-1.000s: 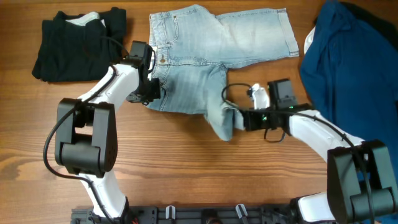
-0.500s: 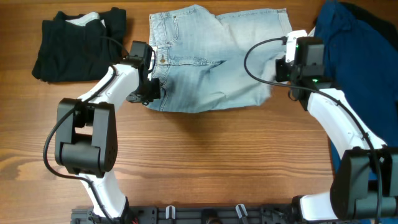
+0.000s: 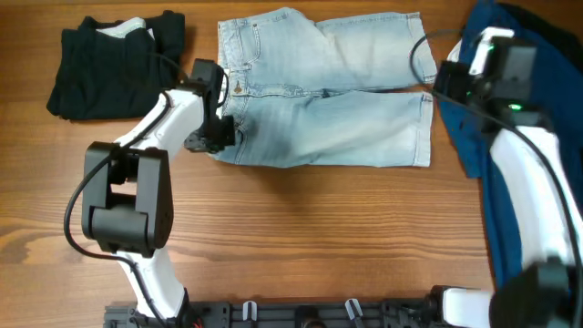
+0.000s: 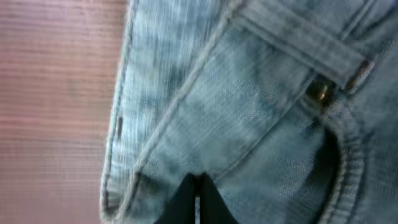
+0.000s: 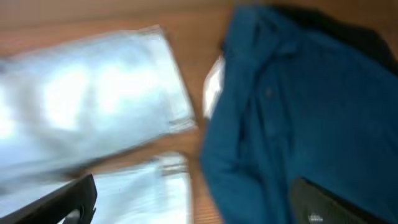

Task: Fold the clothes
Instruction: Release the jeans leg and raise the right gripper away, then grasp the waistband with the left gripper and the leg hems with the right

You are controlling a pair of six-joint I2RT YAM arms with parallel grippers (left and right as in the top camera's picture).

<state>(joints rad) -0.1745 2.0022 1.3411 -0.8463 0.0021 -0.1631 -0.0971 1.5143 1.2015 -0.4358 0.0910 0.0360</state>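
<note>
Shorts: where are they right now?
Overhead: shorts lie top centre, between the black garment on the left and the blue garment on the right.

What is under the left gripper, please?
The shorts: the shut left gripper pinches the denim near the waistband. The table below that spot is covered by the cloth, so it cannot be seen there.

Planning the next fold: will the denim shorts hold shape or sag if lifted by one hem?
Probably sag: the shorts lie flat with soft wrinkles, so a lifted leg should drape. The thick stitched waistband suggests some weight for cloth. They may slide on the smooth table where not pinned; the left gripper pinches the waist.
</note>
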